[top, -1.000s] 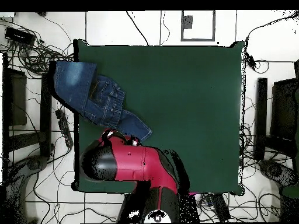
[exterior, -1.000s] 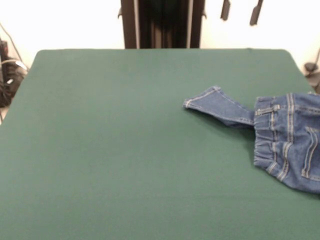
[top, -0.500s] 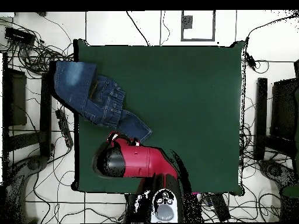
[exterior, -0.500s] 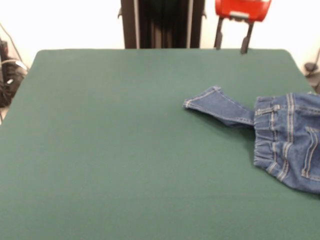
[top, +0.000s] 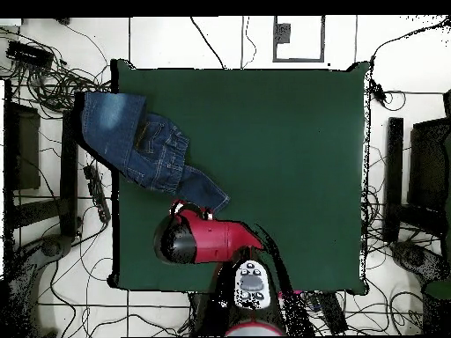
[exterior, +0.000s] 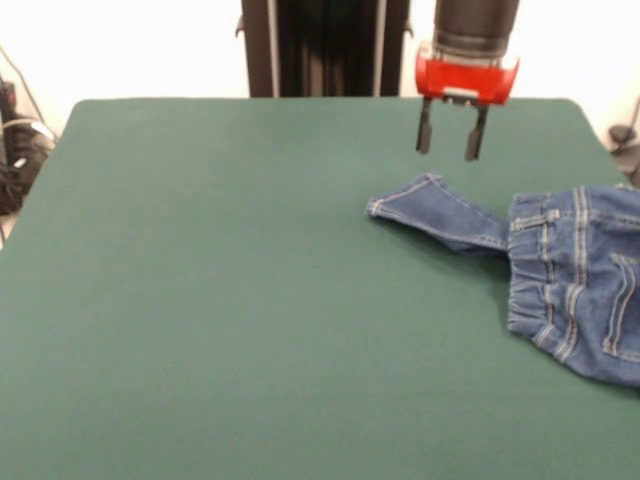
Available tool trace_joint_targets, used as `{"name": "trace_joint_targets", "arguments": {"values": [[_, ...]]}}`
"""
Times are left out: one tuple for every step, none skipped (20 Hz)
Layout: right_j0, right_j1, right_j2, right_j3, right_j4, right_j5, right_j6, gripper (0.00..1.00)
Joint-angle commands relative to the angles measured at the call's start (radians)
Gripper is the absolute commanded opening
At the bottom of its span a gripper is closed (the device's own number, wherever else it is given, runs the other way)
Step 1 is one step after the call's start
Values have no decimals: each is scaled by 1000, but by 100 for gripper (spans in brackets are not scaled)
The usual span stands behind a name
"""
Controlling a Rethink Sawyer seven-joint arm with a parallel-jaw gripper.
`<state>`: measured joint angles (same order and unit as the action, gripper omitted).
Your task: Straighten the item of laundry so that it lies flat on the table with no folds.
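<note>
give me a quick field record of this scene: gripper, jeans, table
gripper: open, empty, above the table behind the leg's cuff
jeans: crumpled at the table's edge, part hanging off in the overhead view; one narrow leg stretches onto the cloth
table: green cloth, mostly bare
task state: jeans not flat yet

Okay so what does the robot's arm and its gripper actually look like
In the front view the gripper has two thin, dark, flat fingers hanging from a bright red block with a small pale patch on its face. Above that sits a dark grey, round wrist section. From overhead the arm is a rounded, glossy red shell with black joint caps. No cables show along it.
</note>
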<state>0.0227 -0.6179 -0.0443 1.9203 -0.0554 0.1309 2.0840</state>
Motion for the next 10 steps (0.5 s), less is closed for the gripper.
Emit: {"name": "trace_joint_targets", "arguments": {"values": [[16, 147, 105, -73, -40, -50, 59, 100], [13, 161, 101, -94, -42, -44, 52, 100], [7, 173, 103, -110, -44, -41, 49, 100], [1, 184, 106, -125, -45, -37, 45, 100], [-2, 194, 106, -141, -48, -33, 40, 100], [-2, 205, 104, -159, -51, -30, 37, 100], [2, 213, 96, -173, -52, -27, 36, 100], [6, 222, 89, -188, -53, -23, 35, 100], [9, 231, 82, -203, -54, -19, 34, 100], [13, 242, 76, -217, -55, -17, 35, 100]]}}
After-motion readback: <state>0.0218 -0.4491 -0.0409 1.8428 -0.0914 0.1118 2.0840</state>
